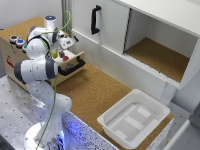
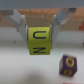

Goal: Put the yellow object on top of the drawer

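The yellow block (image 2: 39, 42) is sitting right between the gripper (image 2: 39, 36) fingers, which are pinching it on two opposite sides. It's looking about as wide as tall, so no real long axis. A purple block (image 2: 68, 65) is lying below and off to one side. From outside, the arm is hiding only part of the drawer (image 1: 70, 64) top.
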